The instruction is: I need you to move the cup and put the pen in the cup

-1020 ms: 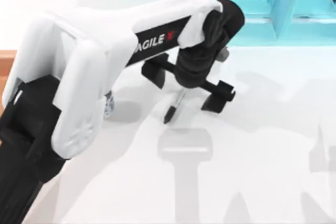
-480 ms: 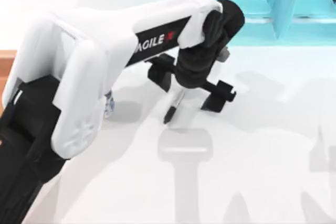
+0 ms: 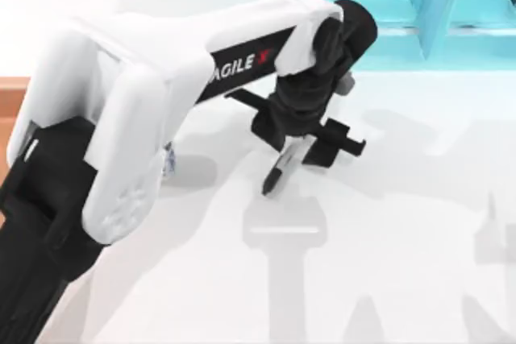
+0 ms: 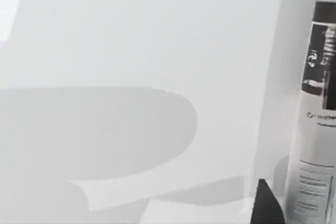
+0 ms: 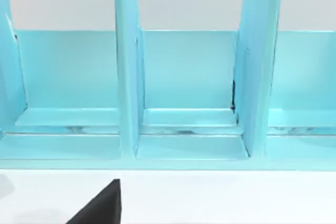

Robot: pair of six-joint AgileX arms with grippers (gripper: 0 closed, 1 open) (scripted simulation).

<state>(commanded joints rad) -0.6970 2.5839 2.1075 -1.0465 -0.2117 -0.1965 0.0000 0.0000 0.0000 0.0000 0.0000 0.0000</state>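
While the left arm reaches across the white table (image 3: 419,223), its left gripper (image 3: 302,138) is still closing around the pen (image 3: 282,168), which lies on the table.

Going from the left of the top view: the cup (image 3: 168,160) peeks out from under the arm's white housing, near the table's left side, apart from the pen; right of it the gripper's fingers (image 3: 343,136) are still closing on either side of the pen's upper part, its black lower end resting on the table; the left wrist view shows the labelled band close up; a turquoise shelf (image 3: 403,14) stands at the far right edge; the right gripper's dark fingertip (image 5: 100,205) faces that shelf, its opening I cannot tell.
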